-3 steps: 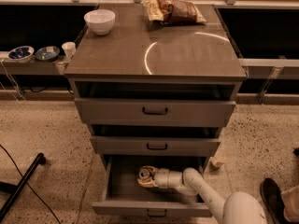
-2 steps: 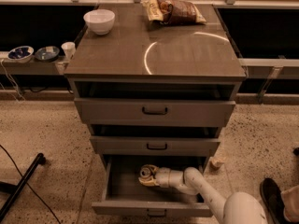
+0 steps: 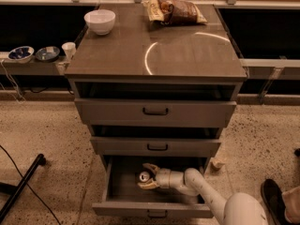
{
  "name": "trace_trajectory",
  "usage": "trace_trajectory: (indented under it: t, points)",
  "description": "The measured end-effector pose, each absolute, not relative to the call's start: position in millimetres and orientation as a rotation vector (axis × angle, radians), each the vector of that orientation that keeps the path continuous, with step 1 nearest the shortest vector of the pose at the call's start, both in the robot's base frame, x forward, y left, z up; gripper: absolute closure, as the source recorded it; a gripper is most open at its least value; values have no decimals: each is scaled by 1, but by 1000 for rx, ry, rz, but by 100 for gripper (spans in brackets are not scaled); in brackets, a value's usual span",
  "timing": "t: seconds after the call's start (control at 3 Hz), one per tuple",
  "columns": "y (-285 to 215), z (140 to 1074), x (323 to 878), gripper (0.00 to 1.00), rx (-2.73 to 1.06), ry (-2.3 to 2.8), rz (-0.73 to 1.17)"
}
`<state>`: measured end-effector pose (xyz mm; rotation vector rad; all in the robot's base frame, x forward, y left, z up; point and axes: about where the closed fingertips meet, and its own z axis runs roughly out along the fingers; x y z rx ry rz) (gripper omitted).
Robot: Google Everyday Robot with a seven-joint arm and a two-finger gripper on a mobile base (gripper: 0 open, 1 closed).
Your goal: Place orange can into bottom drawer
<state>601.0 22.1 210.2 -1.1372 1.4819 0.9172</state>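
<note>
The bottom drawer (image 3: 154, 209) of the grey cabinet is pulled out. The orange can (image 3: 144, 176) stands upright on the drawer floor near the middle, silver top facing up. My gripper (image 3: 143, 175) reaches into the drawer from the right on the white arm. Its two fingers (image 3: 151, 166) are spread on either side of the can, with small gaps showing, so the gripper is open around the can.
The two upper drawers (image 3: 155, 112) are slightly pulled out. A white bowl (image 3: 100, 21) and a crinkled snack bag (image 3: 174, 10) lie on the cabinet top. Small bowls and a cup (image 3: 69, 49) sit on a shelf at left. A black bar (image 3: 21, 186) lies on the floor at left, a shoe (image 3: 274, 196) at right.
The fingers have spread apart from the can, which stays standing on the drawer floor. The arm has barely moved.
</note>
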Motion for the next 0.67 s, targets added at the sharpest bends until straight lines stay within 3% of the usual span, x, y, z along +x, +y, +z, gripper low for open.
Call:
trace_trajectory:
  t: [0.67]
  points:
    - [22, 210, 601, 0, -1137, 1482, 917]
